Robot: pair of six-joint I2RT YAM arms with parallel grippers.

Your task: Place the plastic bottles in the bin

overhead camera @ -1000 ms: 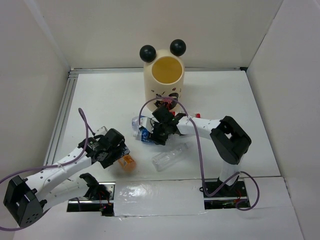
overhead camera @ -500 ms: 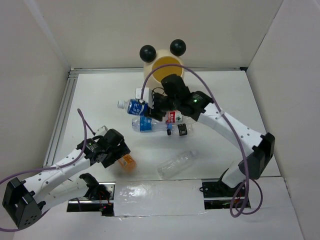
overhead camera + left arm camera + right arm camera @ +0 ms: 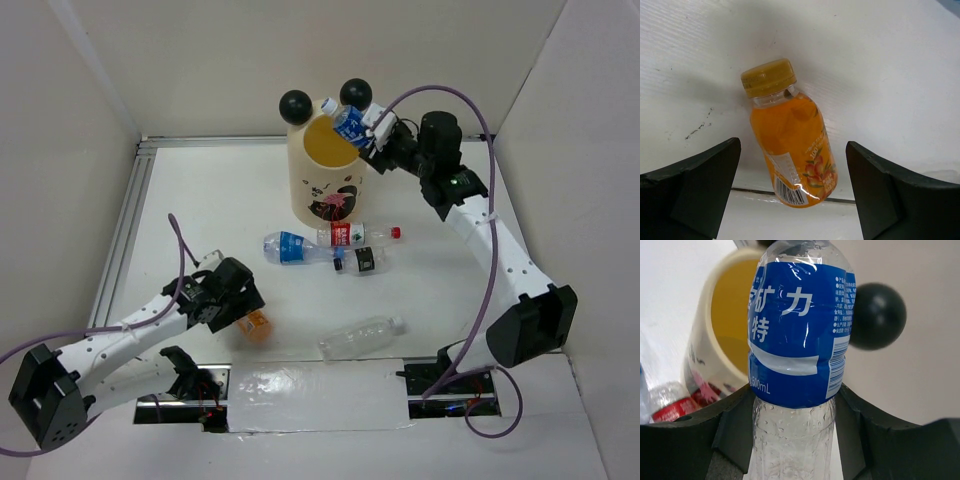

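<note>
Bottle (image 3: 349,123), blue-labelled, sits clamped in right tool (image 3: 372,136) at bin (image 3: 303,170) rim; left tool (image 3: 242,310) gapes over orange bottle (image 3: 792,150).

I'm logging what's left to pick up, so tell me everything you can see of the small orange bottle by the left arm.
The small orange bottle is clear plastic full of orange liquid, with a mustard-yellow screw cap and a label showing fruit and a barcode. It lies on its side on the white table, capped. The open left hand straddles it; neither finger touches it.
</note>
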